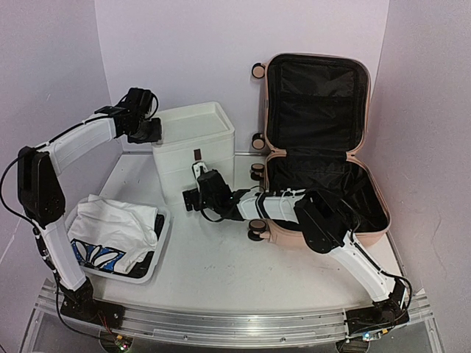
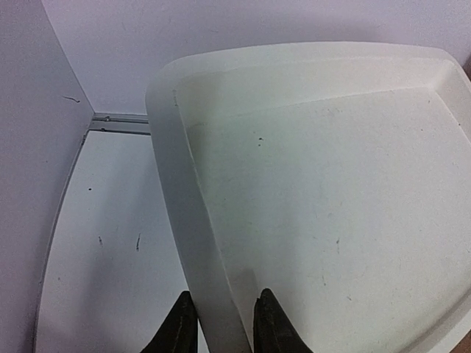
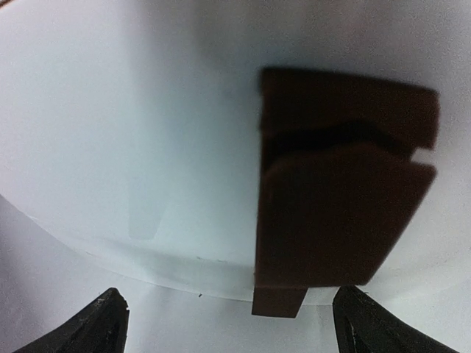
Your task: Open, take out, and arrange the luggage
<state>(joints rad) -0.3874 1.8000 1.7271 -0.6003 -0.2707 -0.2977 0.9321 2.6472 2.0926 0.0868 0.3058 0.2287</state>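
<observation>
The pale pink luggage [image 1: 285, 234] lies open at the right, its lid standing against the back wall, and the black lining [image 1: 324, 184] shows nothing inside. My left gripper [image 1: 151, 131] [image 2: 224, 327] straddles the left top rim [image 2: 184, 243] of the white drawer unit [image 1: 193, 136], with one finger on each side and closed on it. My right gripper [image 1: 200, 170] [image 3: 232, 327] is wide open at the unit's front. The unit's brown handle [image 3: 338, 198] [image 1: 197, 154] is just ahead, between the open fingers [image 3: 110, 323].
A white perforated basket [image 1: 163, 234] at the front left holds a white cloth [image 1: 110, 217] with a blue pattern. The right arm [image 1: 324, 220] reaches across in front of the luggage. Walls close in at the back and on both sides.
</observation>
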